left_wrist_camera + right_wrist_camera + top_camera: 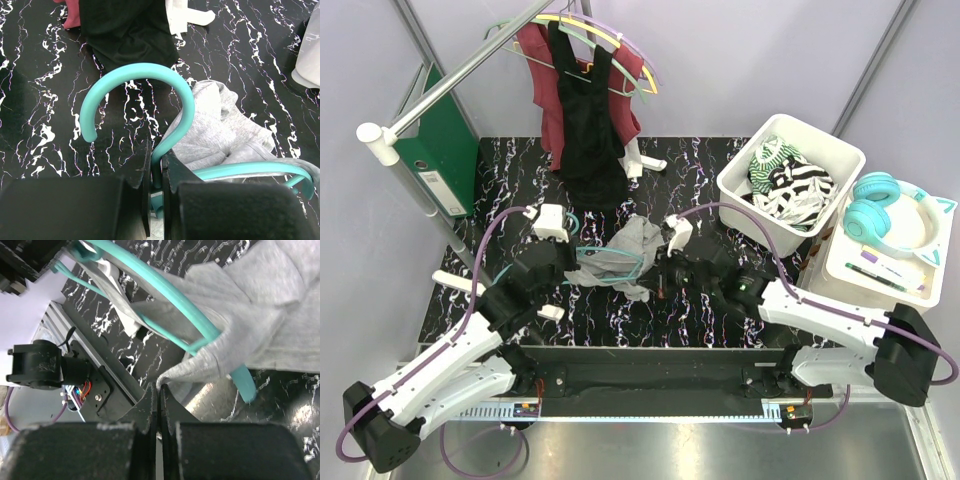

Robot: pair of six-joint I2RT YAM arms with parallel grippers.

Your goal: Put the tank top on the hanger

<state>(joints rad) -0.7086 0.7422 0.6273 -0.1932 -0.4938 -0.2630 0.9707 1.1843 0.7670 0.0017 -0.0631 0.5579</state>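
Observation:
The light grey tank top (632, 243) lies bunched on the black marbled table, draped partly over the teal hanger (607, 269). My left gripper (157, 162) is shut on the hanger's neck just below its curved hook (145, 72), with the tank top (220, 132) to the right of the hook. My right gripper (160, 388) is shut on a pinched edge of the tank top (265, 315), right beside one end of a hanger arm (192, 315) that runs under the cloth. Seen from the top camera, the left gripper (571, 262) and the right gripper (664, 270) flank the garment.
A rail at the back carries a black top (586, 110) and a maroon top (552, 110) on yellow and purple hangers. A white bin (740, 185) of striped cloth stands at the right, with teal headphones (885, 212) beyond it. A green binder (448, 140) leans at the back left.

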